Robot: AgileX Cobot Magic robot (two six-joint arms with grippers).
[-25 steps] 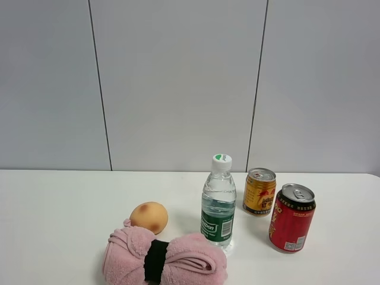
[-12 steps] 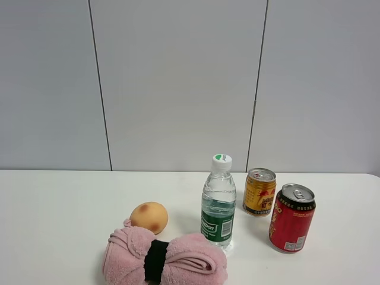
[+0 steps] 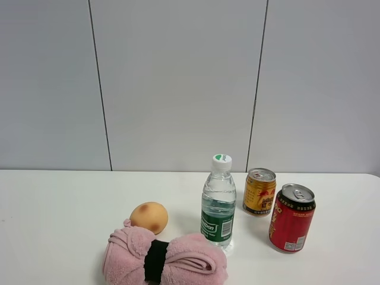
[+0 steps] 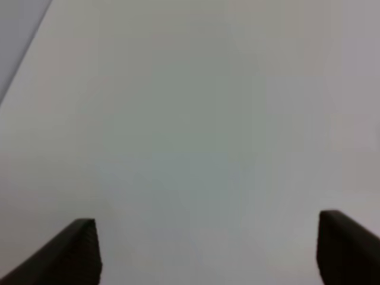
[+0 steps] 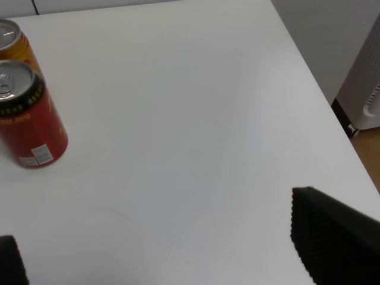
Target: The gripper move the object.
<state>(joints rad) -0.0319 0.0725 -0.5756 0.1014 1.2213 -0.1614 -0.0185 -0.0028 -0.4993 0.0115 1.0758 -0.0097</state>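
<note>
The pink rolled towel bundle (image 3: 190, 260), cinched by a black band (image 3: 155, 260), lies at the front of the white table (image 3: 53, 219), just left of centre. It shows only in the exterior high view, and neither arm shows there. My left gripper (image 4: 206, 237) is open and empty over bare white tabletop, with only its two black fingertips (image 4: 80, 252) in sight. My right gripper (image 5: 160, 249) is open and empty above the table's right part, with both black fingertips (image 5: 332, 243) in sight. The towel is out of both wrist views.
A tan ball (image 3: 149, 217) touches the towel's back left. A water bottle (image 3: 218, 202) stands right behind the towel. A gold can (image 3: 259, 191) and a red can (image 3: 291, 217) stand to the right; the red can (image 5: 29, 119) also shows in the right wrist view. The table's right edge (image 5: 323, 95) is near.
</note>
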